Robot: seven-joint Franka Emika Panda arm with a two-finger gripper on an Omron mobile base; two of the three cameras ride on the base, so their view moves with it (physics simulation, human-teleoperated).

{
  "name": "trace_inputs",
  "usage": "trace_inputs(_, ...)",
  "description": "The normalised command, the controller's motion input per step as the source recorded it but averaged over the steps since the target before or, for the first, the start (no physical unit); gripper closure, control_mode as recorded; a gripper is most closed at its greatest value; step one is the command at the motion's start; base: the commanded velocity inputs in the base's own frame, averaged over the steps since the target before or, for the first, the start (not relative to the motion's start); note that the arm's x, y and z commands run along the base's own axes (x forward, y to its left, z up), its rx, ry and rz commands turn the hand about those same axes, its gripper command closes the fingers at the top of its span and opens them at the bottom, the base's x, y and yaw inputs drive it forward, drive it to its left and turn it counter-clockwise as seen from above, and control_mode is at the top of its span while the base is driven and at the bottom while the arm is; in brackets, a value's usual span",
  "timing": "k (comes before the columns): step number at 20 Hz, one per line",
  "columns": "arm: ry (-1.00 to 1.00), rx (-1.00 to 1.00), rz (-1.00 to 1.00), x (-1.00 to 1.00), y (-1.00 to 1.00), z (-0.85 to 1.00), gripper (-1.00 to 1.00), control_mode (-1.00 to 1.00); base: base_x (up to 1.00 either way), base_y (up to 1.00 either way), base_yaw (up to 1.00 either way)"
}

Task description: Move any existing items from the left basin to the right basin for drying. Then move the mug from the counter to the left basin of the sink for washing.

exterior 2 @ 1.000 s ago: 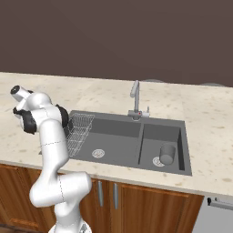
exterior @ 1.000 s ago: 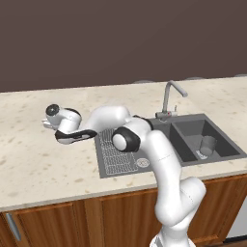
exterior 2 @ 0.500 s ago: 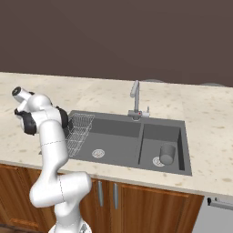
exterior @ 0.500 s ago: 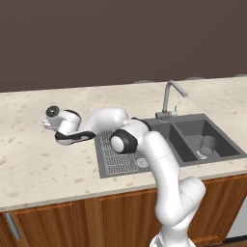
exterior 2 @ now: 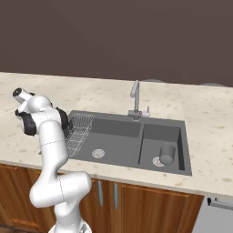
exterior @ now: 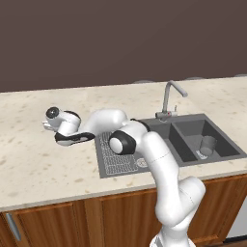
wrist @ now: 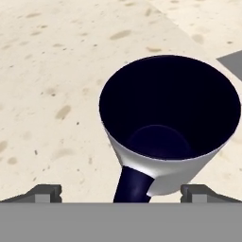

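Fingertips of my gripper [wrist: 121,191] spread wide, either side of the mug [wrist: 170,123], which sits on the beige counter [wrist: 42,85] left of the sink [exterior: 166,140]. Grey cup [exterior 2: 167,154] stands in the right basin [exterior 2: 175,136].

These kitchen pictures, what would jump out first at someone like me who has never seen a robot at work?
First the white arm, bent far out over the beige counter left of the sink. Next the mug in the hand view, its dark navy inside gaping right above the gripper, whose finger tips sit one on each side of it. Last, the small grey cup in the narrower right basin.
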Motion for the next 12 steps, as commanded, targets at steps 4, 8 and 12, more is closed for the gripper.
trace_inputs(4,0.0,0.0,0.0,0.0,0.02,0.0,-1.0,-1.0,0.0,0.0,0.0)
trace_inputs(8,0.0,0.0,0.0,0.0,0.01,-0.03,-1.0,-1.0,0.0,0.0,0.0)
trace_inputs(12,0.0,0.0,0.0,0.0,0.01,-0.05,-1.0,-1.0,0.0,0.0,0.0)
